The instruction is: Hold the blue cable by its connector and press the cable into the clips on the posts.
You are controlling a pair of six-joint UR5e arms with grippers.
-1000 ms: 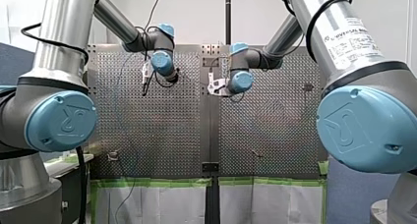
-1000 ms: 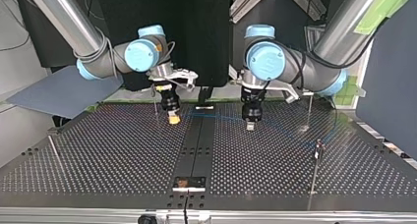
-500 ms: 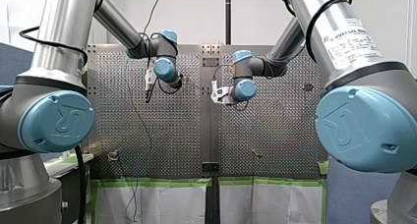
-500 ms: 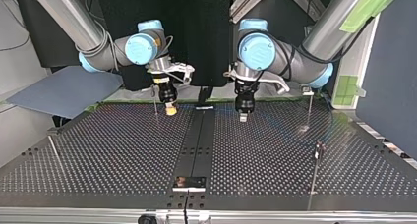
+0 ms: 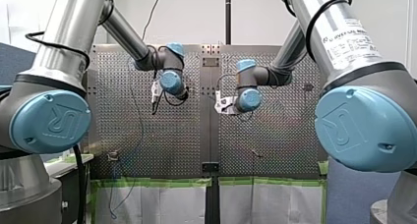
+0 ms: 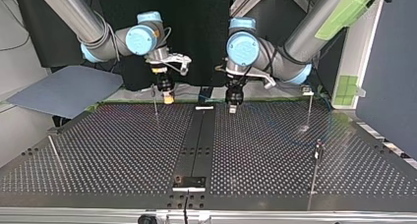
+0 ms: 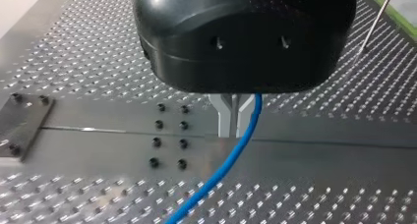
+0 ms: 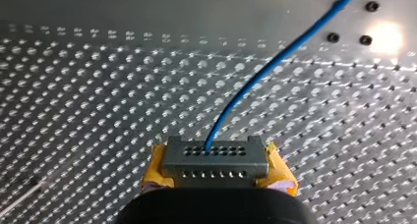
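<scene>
Near centre strip (image 6: 199,135): left gripper (image 7: 232,121) pinches blue cable (image 7: 221,167), right gripper (image 8: 217,167) clamps connector (image 8: 215,155); overtension may yank cable free.

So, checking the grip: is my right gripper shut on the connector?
Shut. On my right gripper, yellow pads clamp the connector both sides.

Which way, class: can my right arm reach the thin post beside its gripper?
Probably yes: in the top view the post stands close beside my right gripper, nothing between them.

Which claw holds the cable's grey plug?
My right gripper: its yellow pads clamp the grey connector; my left gripper, with metal fingers, pinches only the blue cable.
</scene>
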